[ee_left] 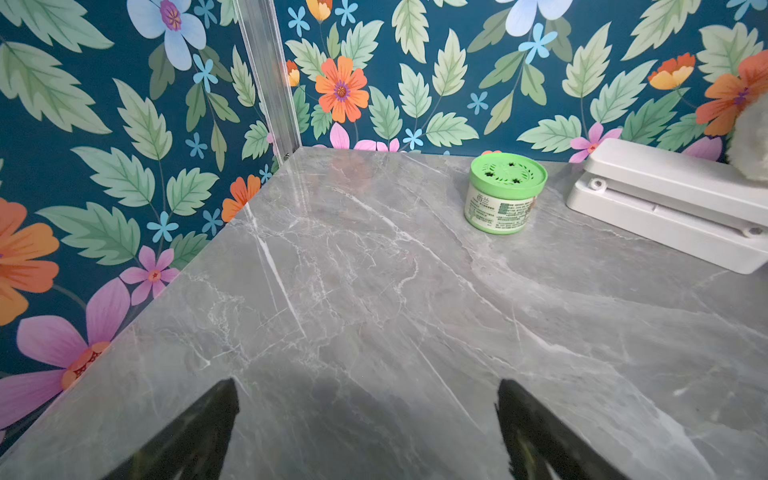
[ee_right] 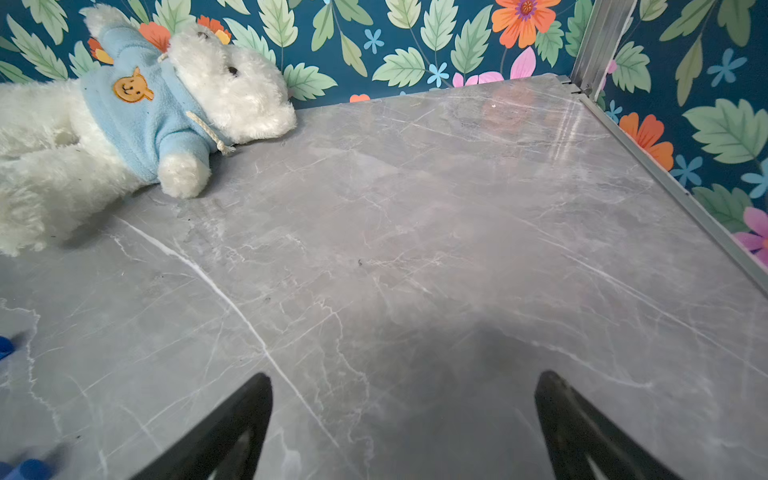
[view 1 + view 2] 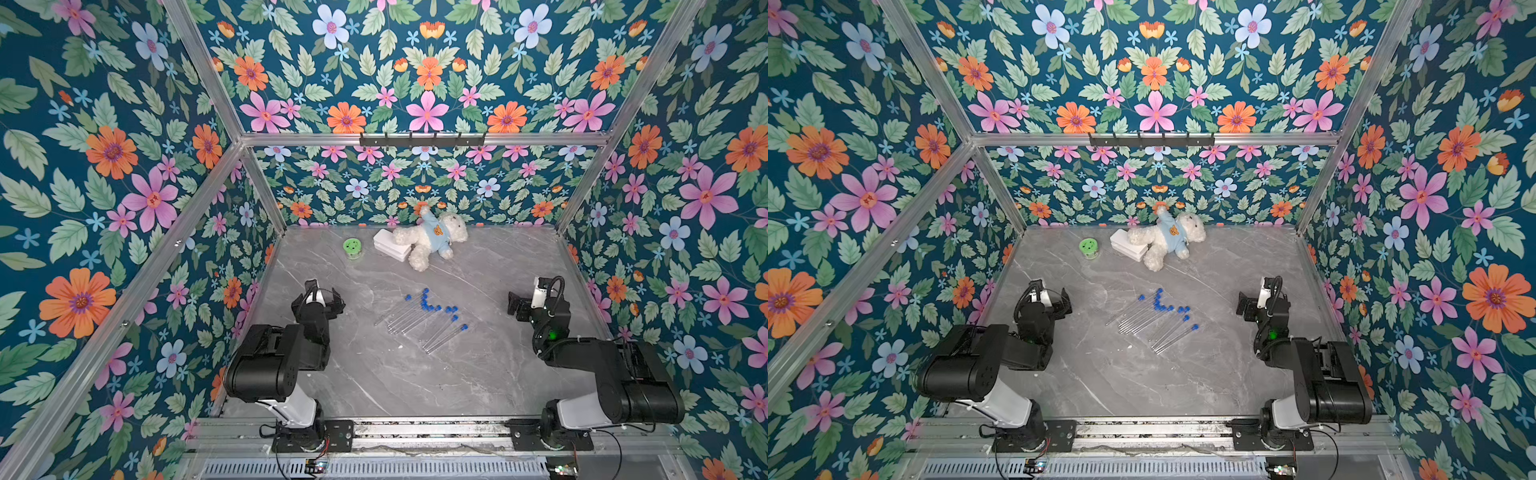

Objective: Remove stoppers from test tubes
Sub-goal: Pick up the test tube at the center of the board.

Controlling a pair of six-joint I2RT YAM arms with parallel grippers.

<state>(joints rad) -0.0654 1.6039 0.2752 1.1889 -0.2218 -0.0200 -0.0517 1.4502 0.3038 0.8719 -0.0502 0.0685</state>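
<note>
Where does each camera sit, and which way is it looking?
Top views: high over the front, side by side, looking down on the table, test tubes, left arm and right arm.
Left wrist: on the left arm, facing the far left corner and green jar; its open jaws show.
Right wrist: on the right arm, facing the far right corner and teddy bear; its open jaws show.
Shared: both top views show green jar and teddy bear.

Test tubes [image 3: 419, 322]: faint against the marble tabletop [image 3: 415, 386] in both top views; exact count unclear.
Stoppers [image 2: 4, 348]: blurred, cut by the right wrist picture's edge.
White device [image 1: 673, 208]: cropped in left wrist view; right part under plush bear [image 3: 432, 241].
</note>
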